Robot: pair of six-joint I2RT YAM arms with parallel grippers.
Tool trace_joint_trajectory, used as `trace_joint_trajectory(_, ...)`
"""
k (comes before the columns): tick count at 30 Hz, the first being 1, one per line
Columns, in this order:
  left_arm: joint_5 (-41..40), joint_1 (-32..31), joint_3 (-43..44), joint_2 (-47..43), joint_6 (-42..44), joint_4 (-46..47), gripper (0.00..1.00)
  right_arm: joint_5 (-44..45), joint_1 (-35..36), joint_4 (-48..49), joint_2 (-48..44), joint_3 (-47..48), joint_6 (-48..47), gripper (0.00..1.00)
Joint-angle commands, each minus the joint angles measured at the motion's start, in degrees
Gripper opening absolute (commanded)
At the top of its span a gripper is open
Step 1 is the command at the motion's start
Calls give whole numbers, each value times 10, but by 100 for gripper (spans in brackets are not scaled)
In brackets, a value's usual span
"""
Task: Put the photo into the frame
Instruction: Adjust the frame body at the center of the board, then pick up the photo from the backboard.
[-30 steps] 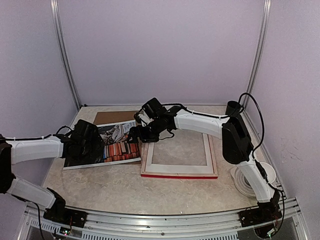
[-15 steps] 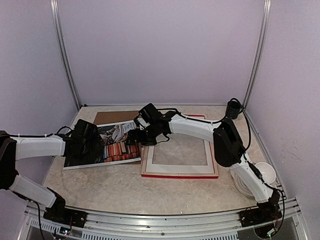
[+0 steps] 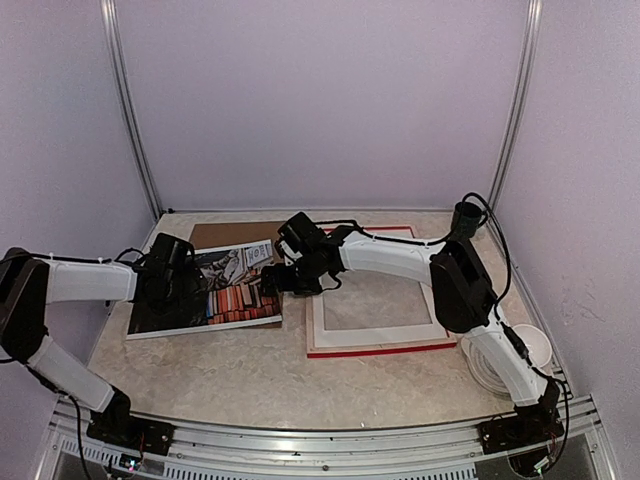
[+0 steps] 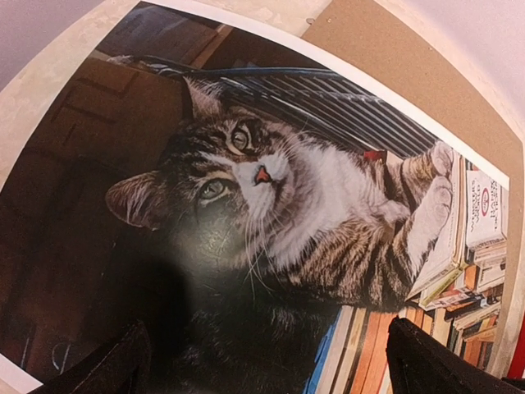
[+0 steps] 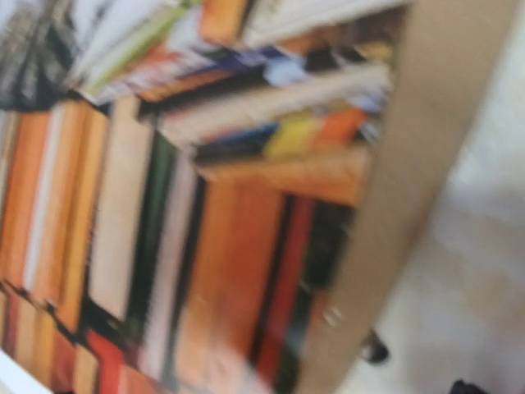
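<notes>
From above: photo (image 3: 225, 290) flat on the desk (image 3: 250, 375) at centre left, long axis across, frame (image 3: 380, 350) just right of it, right gripper (image 3: 268, 283) at its frame-side edge, jaw state impossible to tell. Left wrist: left gripper (image 4: 267, 369) spread wide over the cat, gripping nothing. Right wrist: blurred book spines, brown board edge and table top.

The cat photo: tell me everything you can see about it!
The photo is a paper print with a thin white edge: a tabby cat on stacks of colourful books, dark behind. It lies flat on the left of the table, on top of a brown board that peeks out at the far side. The left tool hangs open over its dark half, and the right tool is at its book end. Whether either touches it, I cannot tell.
</notes>
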Motion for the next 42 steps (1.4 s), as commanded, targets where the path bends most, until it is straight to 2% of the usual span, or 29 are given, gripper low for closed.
trace_joint_trajectory(1, 9, 3, 12, 26, 14, 16, 99, 1, -6, -20, -32, -64, 9, 99)
trace_joint_trajectory(10, 30, -10, 4, 41, 4, 35, 99, -85, 8, 10, -51, -92, 19, 99)
trace_joint_trajectory(20, 29, -51, 7, 74, -10, 48, 99, -117, 15, 47, -77, -131, 34, 99)
trace_joint_trajectory(27, 48, -52, 10, 105, -13, 68, 99, -134, 15, 77, -89, -161, 44, 99)
trace_joint_trajectory(42, 77, -83, 8, 111, -27, 100, 99, -200, 10, 124, -88, -178, 76, 99)
